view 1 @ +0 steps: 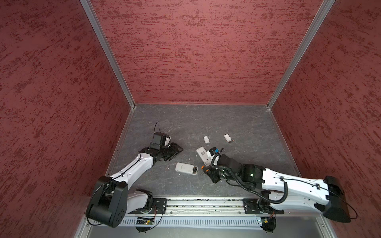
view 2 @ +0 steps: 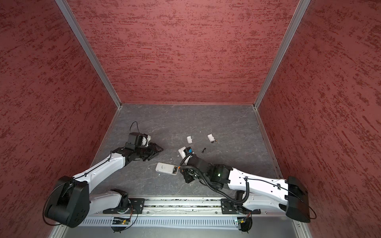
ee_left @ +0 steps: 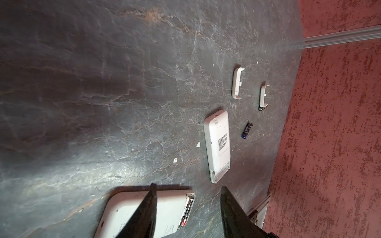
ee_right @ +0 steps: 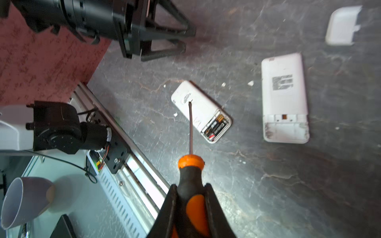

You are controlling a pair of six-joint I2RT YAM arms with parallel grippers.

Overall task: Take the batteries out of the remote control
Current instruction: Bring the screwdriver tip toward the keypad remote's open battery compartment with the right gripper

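Far remote (ee_right: 284,99) is emptied, batteries (ee_right: 215,125) are left in near remote (ee_right: 195,105); screwdriver (ee_right: 190,181) is clamped in right gripper (ee_right: 191,185), left gripper (ee_left: 188,187) is held part-open, empty.

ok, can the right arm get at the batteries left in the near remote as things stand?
Probably yes. The right hand is shut on the screwdriver, its tip pointing at that remote. The batteries lie uncovered at its end, and the left hand stands off to one side.
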